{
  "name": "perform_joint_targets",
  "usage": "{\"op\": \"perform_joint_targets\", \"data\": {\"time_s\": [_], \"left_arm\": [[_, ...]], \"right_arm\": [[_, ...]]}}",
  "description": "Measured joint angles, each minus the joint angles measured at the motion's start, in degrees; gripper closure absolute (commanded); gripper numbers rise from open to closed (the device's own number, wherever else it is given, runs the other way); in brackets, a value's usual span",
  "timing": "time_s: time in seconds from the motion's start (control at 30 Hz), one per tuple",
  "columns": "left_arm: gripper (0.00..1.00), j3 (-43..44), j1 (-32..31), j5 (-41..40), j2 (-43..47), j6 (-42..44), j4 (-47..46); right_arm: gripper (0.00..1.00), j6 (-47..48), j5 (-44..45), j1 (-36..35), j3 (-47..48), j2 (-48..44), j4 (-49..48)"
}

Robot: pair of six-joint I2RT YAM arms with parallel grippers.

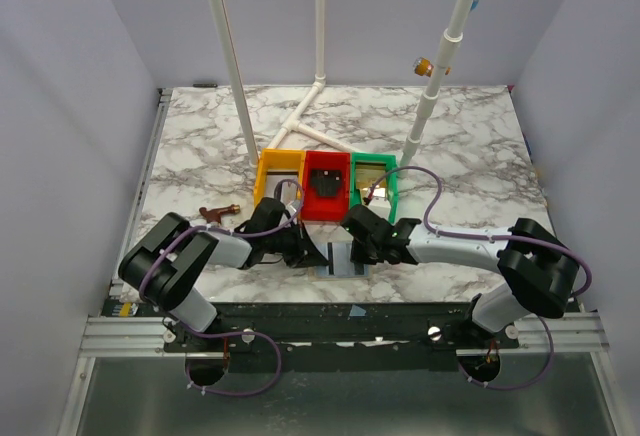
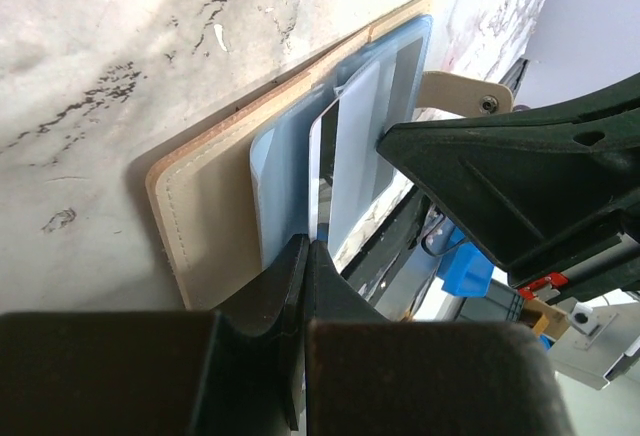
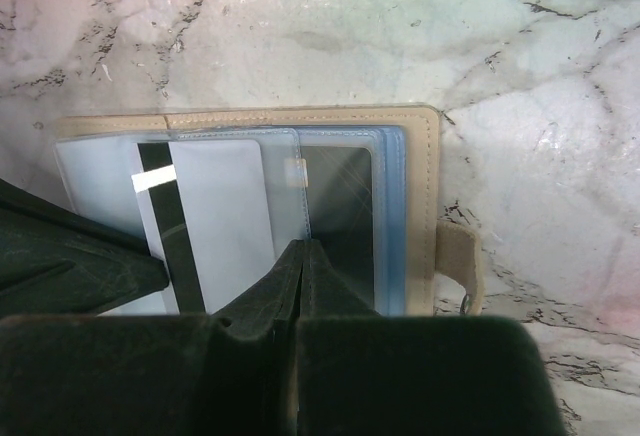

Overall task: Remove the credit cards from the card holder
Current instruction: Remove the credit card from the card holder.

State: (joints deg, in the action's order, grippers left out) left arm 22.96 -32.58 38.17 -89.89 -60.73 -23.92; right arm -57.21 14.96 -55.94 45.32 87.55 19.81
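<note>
Tan-edged, the card holder (image 3: 425, 176) lies open on the bench (image 3: 540, 106), right under your right gripper (image 3: 303, 251), fingers (image 3: 265, 301) pressed together. Your left gripper (image 2: 306, 251) is likewise closed at a pale card (image 2: 355, 146); whether it nips it, you cannot tell. Top view alone shows the three trays (image 1: 325, 208) whole, just behind it.

Open card holder (image 3: 430, 206), cards (image 3: 215, 216) apparently inside

pale lilac walls (image 1: 60, 76) enclose a grey-veined white marble table (image 1: 200, 146); white pipes (image 1: 321, 16) rise from its far half.
</note>
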Motion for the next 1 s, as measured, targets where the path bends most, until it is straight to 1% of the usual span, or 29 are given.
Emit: {"op": "perform_joint_targets", "data": {"time_s": [0.4,1.0], "left_arm": [[1.00,-0.52,0.92,0.02,0.92,1.14,1.05],[1.00,-1.62,3.19,-0.02,5.33,3.26,5.66]], "right_arm": [[0.99,0.02,0.00,0.00,0.22,0.11,0.24],[0.99,0.04,0.00,0.00,0.28,0.17,0.28]]}}
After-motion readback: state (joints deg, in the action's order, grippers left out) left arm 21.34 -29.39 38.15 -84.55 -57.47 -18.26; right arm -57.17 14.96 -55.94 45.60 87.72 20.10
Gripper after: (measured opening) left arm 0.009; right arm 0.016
